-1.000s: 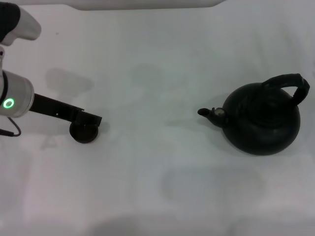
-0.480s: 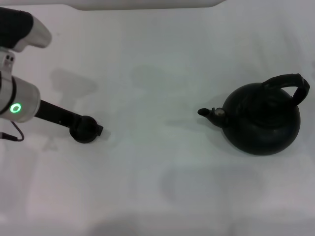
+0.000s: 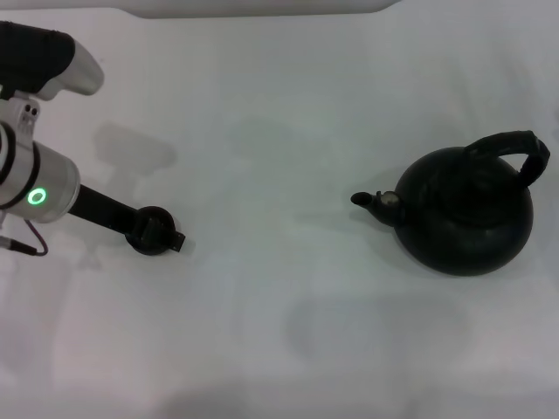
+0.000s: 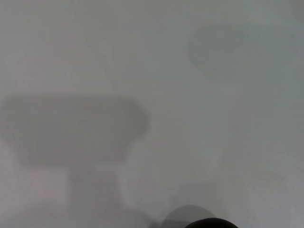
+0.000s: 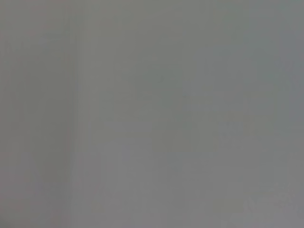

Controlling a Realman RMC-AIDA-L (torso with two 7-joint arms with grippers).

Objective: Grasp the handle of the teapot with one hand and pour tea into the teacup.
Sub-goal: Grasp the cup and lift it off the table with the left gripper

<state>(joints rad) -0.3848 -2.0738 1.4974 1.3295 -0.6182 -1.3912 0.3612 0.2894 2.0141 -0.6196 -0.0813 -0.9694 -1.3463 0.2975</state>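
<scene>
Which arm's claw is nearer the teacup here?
Left. The left claw is right at the teacup, overlapping it in the head view. The right claw is out of view.

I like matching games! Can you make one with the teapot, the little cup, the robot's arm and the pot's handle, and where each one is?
Things:
1. teapot
2. teacup
3. handle
4. left gripper

Places:
A. arching over the pot's top
B. on the robot's right side of the white table
C. at the cup
D. on the robot's left side of the table

Pairs: 1-B, 2-D, 3-A, 4-C
</scene>
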